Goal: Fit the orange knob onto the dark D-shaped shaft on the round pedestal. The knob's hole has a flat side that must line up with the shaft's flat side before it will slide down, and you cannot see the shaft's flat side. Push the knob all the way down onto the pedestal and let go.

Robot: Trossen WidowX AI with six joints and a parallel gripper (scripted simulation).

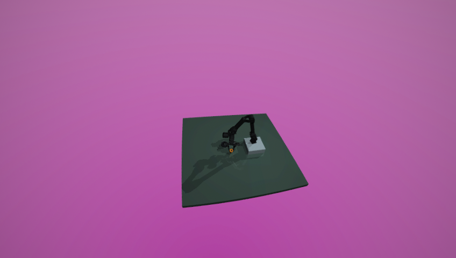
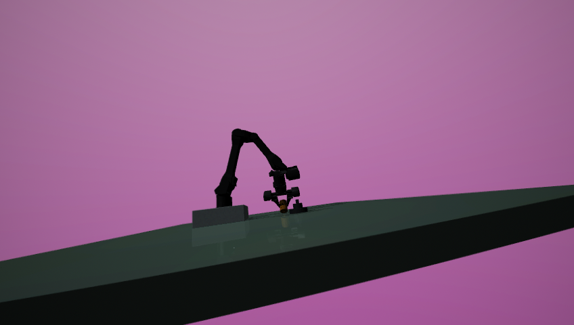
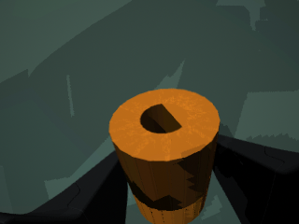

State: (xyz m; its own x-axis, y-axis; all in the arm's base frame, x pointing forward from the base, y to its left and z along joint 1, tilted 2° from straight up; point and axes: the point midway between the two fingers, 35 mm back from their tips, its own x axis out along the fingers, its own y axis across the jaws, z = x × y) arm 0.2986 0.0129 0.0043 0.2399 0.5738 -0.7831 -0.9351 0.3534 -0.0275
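The orange knob (image 1: 231, 150) (image 2: 283, 206) (image 3: 164, 149) is tilted between my fingers, its D-shaped hole (image 3: 160, 119) facing the wrist camera. My gripper (image 1: 231, 149) (image 2: 283, 204) (image 3: 164, 151) is shut on the knob's sides and holds it just above the green table (image 1: 256, 179) (image 2: 403, 213). The dark round pedestal with its short shaft (image 2: 298, 207) (image 1: 222, 145) stands on the table close beside the knob, apart from it. The pedestal is outside the wrist view, and the shaft's flat side does not show.
The arm's grey base block (image 1: 255, 145) (image 2: 219, 216) sits on the table a short way from the knob. The table's edges are far from the gripper on all sides.
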